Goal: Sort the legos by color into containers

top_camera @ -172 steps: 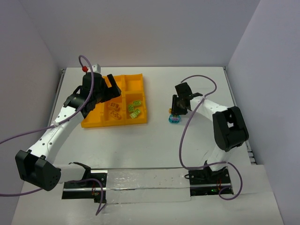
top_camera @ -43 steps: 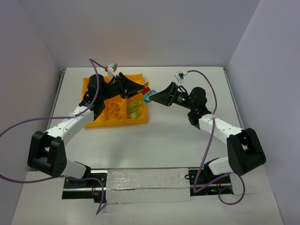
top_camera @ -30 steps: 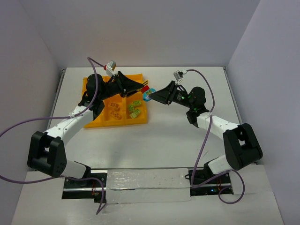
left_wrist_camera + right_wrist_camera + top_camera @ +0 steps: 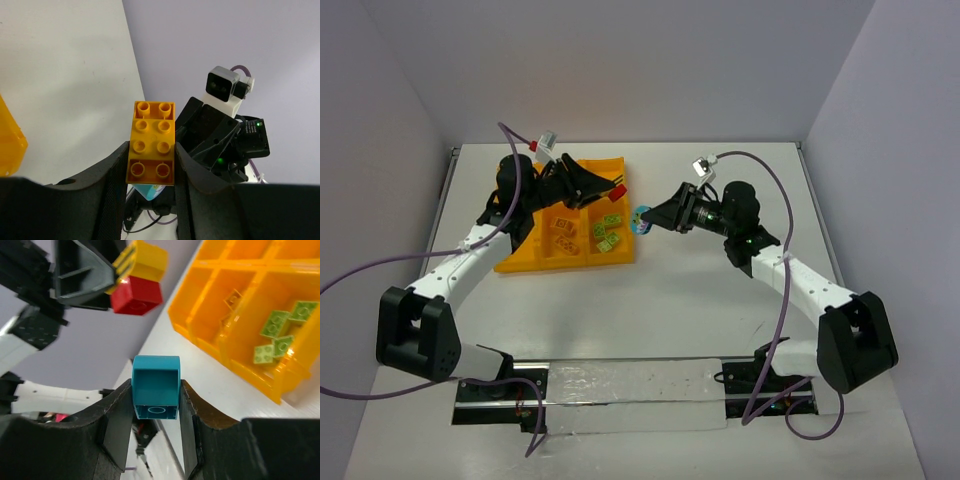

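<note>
Above the tray's right edge, my left gripper (image 4: 610, 192) is shut on a stack of legos: a yellow brick (image 4: 152, 142) with a red brick (image 4: 136, 295) joined to it. Just to the right, my right gripper (image 4: 648, 218) is shut on a light blue lego (image 4: 156, 387), held in the air apart from the stack. The orange-yellow tray of containers (image 4: 520, 262) lies at the back left of the table. Its near right compartment holds lime green legos (image 4: 608, 232) and the near middle one holds yellow legos (image 4: 565, 235). In the left wrist view the blue lego (image 4: 150, 191) peeks out below the yellow brick.
White walls close in the table on the left, back and right. Purple cables arc over both arms. The right arm's wrist camera (image 4: 225, 90) faces my left gripper at close range.
The two grippers, joined at the bricks a second ago, have drawn apart. The left went left with the yellow and red stack; the right went down-right with the blue lego.
</note>
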You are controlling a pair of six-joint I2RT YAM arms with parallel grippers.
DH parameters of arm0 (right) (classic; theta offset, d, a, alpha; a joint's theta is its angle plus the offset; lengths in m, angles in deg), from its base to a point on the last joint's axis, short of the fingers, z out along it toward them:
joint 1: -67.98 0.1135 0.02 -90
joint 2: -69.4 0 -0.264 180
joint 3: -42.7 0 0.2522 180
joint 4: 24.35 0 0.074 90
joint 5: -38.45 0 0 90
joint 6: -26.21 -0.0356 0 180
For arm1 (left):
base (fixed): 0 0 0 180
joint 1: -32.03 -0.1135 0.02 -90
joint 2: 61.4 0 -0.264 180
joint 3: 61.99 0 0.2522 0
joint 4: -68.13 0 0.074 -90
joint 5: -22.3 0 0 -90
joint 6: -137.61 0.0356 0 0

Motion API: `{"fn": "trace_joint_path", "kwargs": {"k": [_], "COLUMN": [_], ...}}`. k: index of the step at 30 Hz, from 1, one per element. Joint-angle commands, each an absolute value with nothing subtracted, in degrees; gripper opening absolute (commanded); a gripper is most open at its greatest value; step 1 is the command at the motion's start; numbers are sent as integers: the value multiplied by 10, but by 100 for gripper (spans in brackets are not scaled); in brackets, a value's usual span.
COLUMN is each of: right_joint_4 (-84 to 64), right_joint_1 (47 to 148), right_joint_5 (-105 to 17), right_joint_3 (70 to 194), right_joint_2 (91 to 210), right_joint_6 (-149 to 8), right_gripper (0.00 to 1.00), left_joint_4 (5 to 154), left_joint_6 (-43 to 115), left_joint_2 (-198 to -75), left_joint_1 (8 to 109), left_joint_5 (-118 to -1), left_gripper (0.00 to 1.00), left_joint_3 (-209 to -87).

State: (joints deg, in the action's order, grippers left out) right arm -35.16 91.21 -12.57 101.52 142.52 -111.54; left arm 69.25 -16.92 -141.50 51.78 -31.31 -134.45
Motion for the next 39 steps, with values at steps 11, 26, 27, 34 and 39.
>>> {"fn": "trace_joint_path", "kwargs": {"k": [11, 26, 27, 34, 39], "right_joint_4": [-74, 57, 65, 102, 148], "right_joint_1": [974, 1010, 1011, 1015, 1016], "right_joint_5": [-352, -481, -484, -496, -501], "right_joint_3": [1191, 1615, 1638, 1753, 1865], "right_joint_2": [1452, 1837, 1851, 1945, 2029], "right_joint_6": [-936, -885, -883, -876, -876], "right_gripper": [0, 0, 0, 0, 0], "left_joint_4": [1059, 1091, 1091, 1092, 1098], "left_joint_6": [39, 59, 60, 68, 70], "left_joint_2": [-1333, -1277, -1276, -1271, -1263], "left_joint_1": [422, 398, 398, 397, 397], "left_joint_5": [-581, -589, -586, -563, -555], "left_gripper": [0, 0, 0, 0, 0], "left_joint_3": [-1495, -1447, -1446, -1450, -1451]}}
